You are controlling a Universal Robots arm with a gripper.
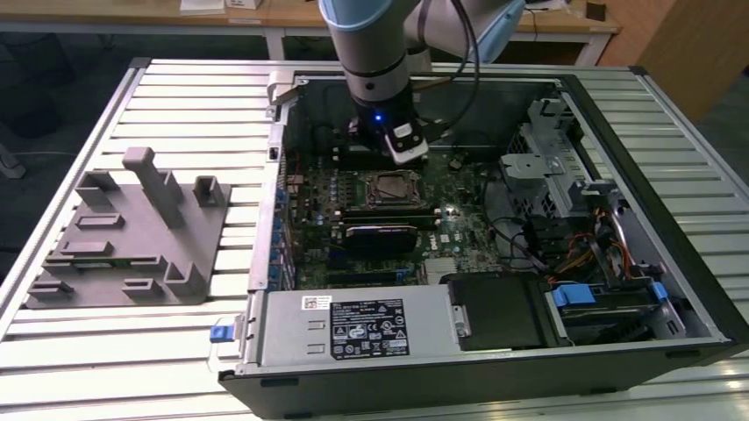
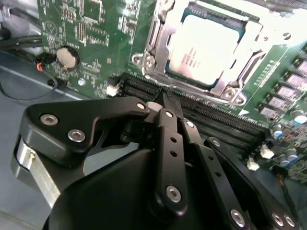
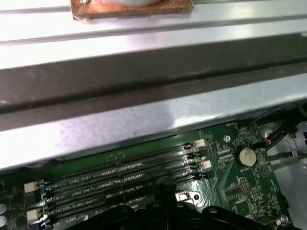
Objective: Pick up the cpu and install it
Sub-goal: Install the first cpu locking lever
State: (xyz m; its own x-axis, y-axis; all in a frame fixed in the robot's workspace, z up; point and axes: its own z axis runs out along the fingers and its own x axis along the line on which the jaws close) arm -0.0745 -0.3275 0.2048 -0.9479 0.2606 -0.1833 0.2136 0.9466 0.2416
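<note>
- The end effector [image 2: 165,98] has its fingers pressed together to a narrow tip with nothing between them; in the second wrist view that tip hangs right over the memory slots [image 2: 211,120], just beside the socket [image 2: 211,45].
- The cpu [image 2: 206,48] already sits in the socket, silver top up, with the metal frame around its edges. In the exterior view the socket [image 1: 390,189] lies near the middle of the motherboard [image 1: 468,228], just in front of the arm's wrist [image 1: 404,145].
- I can't tell from here whether the frame is latched, so my guess is the chip may be seated but not locked.
- Risk: the tip is very low over the slots. A small drop or sideways drift could scrape the slot clips or the board.
- Risk: a nudge on the frame or the chip's corner could shift the cpu in the socket and harm the contacts under it.
- Away from the socket, loose cables [image 1: 521,237] lie toward the drive cage [image 1: 550,167]; the arm's own cable [image 1: 468,61] hangs near the case [image 1: 655,263] wall and could snag on a swing.
- The coin battery [image 2: 67,57] stands close beside the linkage, another thing to clip.
- The grey block [image 1: 129,237] sits on the bench [image 1: 175,96], well apart from the socket.
</note>
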